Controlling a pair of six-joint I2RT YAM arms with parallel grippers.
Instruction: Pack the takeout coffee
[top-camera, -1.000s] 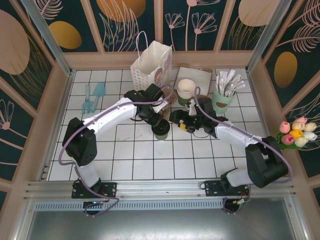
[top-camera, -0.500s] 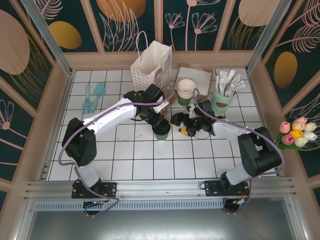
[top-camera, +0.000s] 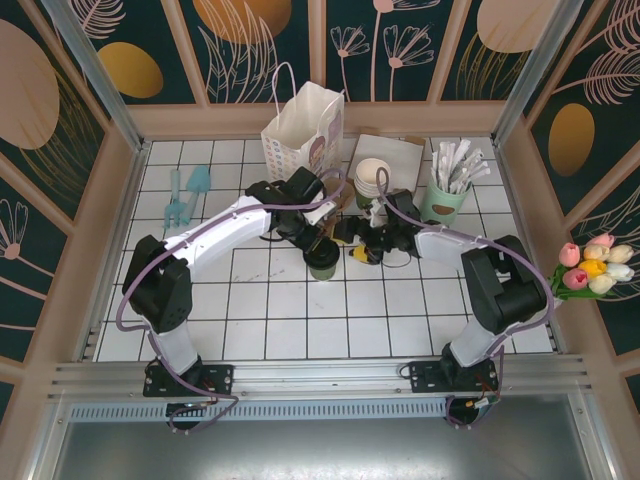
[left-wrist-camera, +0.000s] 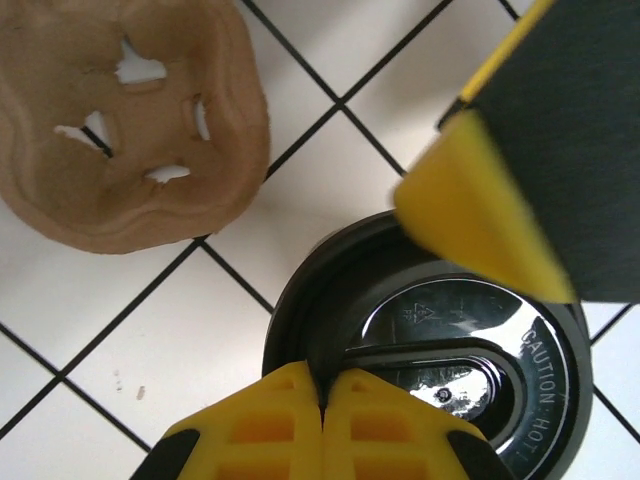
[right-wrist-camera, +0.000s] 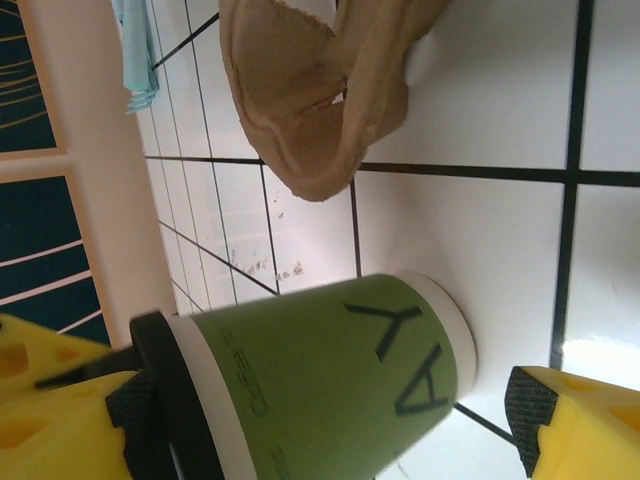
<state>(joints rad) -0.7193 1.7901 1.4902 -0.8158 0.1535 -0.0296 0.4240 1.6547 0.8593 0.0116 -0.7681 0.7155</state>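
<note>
Task is early, nothing is packed. The takeout coffee (right-wrist-camera: 320, 390) is lidded and stands upright on the tabletop (top-camera: 260, 300) near the middle. It is well apart from the white paper bag (top-camera: 300, 125), which stands open at the back edge. My judgement: the lidding part is done. Left to do: grasp the cup, lift it, carry it to the bag, lower it in and let go.

My left end effector (left-wrist-camera: 322, 398) sits right over the lid (left-wrist-camera: 450, 340) at its near rim. Its yellow pads are pressed together with no gap. I can't tell whether they pinch the rim or just rest on it.

My right end effector (top-camera: 358, 248) is just beside the cup on its right, spread wide and gripping nothing. One of its fingers hangs over the far lid edge in the left wrist view.

Cup look: small, green paper wall with dark lettering, "AY" readable, and a pale band under the lid and at the base. The lid is round, glossy black plastic with a raised sip tab and "CAUTION HOT" embossed, and it appears seated flat.

A brown pulp cup carrier (left-wrist-camera: 120, 120) lies just beside the cup, not touching it.
</note>
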